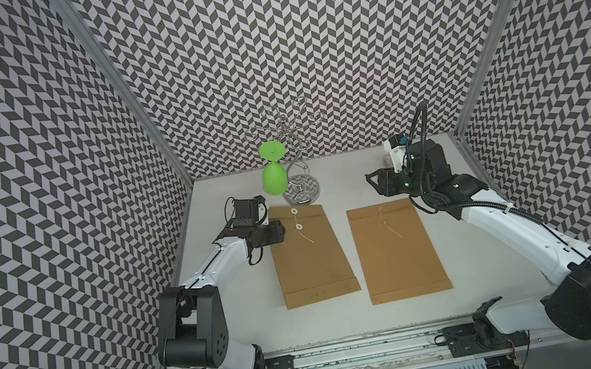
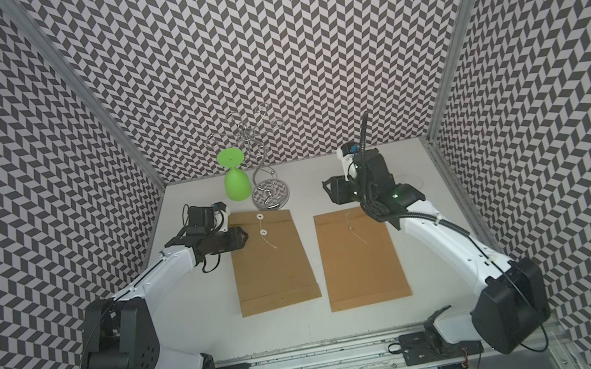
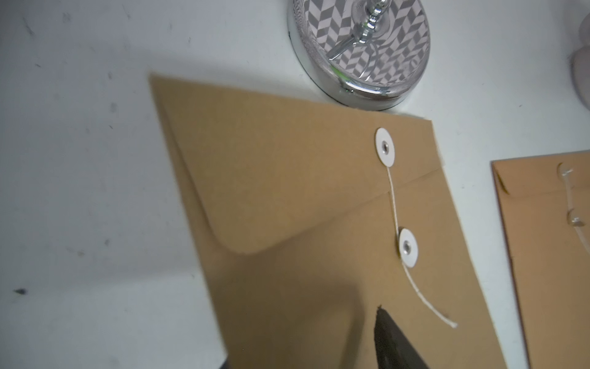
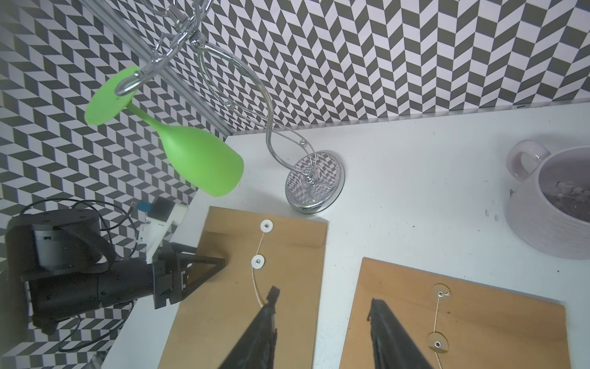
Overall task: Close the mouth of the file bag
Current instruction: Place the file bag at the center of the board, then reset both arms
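Two brown file bags lie flat side by side. The left file bag (image 1: 310, 256) (image 2: 271, 263) (image 3: 287, 191) has its flap folded down. A white string (image 3: 394, 204) runs from the flap's white disc (image 3: 384, 147) past the lower disc (image 3: 408, 247) and ends loose on the paper. My left gripper (image 1: 281, 231) (image 2: 245, 235) (image 3: 301, 338) hovers open over this bag's left edge near the flap, holding nothing. The right file bag (image 1: 396, 250) (image 4: 479, 319) has clear discs and a loose string. My right gripper (image 1: 369, 178) (image 4: 322, 295) is open and empty, raised behind that bag.
A chrome glass stand (image 1: 301, 190) (image 3: 360, 64) stands just behind the left bag, with a green glass (image 1: 275, 179) (image 4: 198, 159) hanging upside down from it. A pale ribbed mug (image 4: 549, 204) sits at the back right under my right arm. Patterned walls close in three sides.
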`<action>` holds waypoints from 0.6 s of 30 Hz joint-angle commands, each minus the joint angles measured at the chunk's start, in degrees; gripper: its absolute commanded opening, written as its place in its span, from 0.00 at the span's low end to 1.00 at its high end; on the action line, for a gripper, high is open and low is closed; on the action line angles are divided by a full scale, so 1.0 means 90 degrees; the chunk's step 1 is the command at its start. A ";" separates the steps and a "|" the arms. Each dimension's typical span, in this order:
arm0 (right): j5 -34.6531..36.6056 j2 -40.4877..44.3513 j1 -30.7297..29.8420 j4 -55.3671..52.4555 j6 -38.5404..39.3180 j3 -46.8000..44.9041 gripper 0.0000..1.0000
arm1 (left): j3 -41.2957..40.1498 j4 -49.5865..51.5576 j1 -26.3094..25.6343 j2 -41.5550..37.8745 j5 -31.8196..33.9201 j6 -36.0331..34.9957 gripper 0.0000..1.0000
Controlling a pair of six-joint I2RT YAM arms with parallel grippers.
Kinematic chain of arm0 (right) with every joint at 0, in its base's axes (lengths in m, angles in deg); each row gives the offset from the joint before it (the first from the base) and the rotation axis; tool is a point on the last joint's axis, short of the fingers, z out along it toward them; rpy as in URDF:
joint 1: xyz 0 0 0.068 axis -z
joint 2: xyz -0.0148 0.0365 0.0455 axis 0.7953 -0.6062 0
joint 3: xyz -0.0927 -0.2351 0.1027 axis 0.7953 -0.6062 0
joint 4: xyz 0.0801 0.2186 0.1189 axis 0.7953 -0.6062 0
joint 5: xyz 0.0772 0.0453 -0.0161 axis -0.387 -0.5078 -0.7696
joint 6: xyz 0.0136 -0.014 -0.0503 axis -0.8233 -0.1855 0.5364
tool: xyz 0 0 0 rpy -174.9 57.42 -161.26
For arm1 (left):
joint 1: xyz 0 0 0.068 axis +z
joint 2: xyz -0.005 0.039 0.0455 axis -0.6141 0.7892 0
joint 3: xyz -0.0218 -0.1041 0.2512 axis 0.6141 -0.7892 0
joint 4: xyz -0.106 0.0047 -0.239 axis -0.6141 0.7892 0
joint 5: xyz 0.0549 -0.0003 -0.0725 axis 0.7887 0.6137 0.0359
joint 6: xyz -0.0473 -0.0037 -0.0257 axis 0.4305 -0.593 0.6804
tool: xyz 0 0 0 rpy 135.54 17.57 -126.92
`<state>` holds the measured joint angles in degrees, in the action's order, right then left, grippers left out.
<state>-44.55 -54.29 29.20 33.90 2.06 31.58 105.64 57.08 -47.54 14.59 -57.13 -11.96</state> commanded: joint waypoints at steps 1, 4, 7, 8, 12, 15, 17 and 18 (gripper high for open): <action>-0.0041 0.0061 -0.0022 0.0285 0.0025 0.0017 0.49 | 0.0105 0.0231 0.0054 0.0035 0.0633 -0.0145 0.74; 0.0129 0.0043 -0.0018 0.0205 0.0093 0.0096 0.49 | 0.0114 0.0301 0.0110 -0.0090 0.0949 -0.0118 0.84; 0.0632 0.0053 0.0048 0.0205 0.0037 0.0210 0.51 | 0.0180 0.0394 0.0149 -0.0361 0.1070 -0.0045 0.89; 0.0903 0.0079 0.0100 0.0267 -0.0083 0.0227 0.55 | 0.0216 0.0428 0.0153 -0.0510 0.1126 -0.0010 0.90; 0.1802 0.0504 0.0446 0.1563 -0.0281 -0.0495 0.84 | -0.0082 -0.0178 0.0164 -0.1517 0.1439 0.0163 0.92; 0.3071 0.0978 0.0451 0.3243 0.0550 -0.1719 0.99 | -0.1202 -0.1919 0.0134 -0.2691 0.1372 -0.0208 0.94; 0.4246 0.1318 0.0592 0.4017 0.0756 -0.2484 0.99 | -0.2147 -0.3334 0.0022 -0.3435 0.1586 -0.0576 0.97; 0.4584 0.1440 0.0745 0.4236 0.0838 -0.2733 0.99 | -0.2408 -0.3736 0.0008 -0.3603 0.1964 -0.0521 0.98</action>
<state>-19.33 -44.28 34.25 57.18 5.20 12.21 90.45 39.53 -46.81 -14.81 -44.37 -13.82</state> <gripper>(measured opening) 0.992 0.974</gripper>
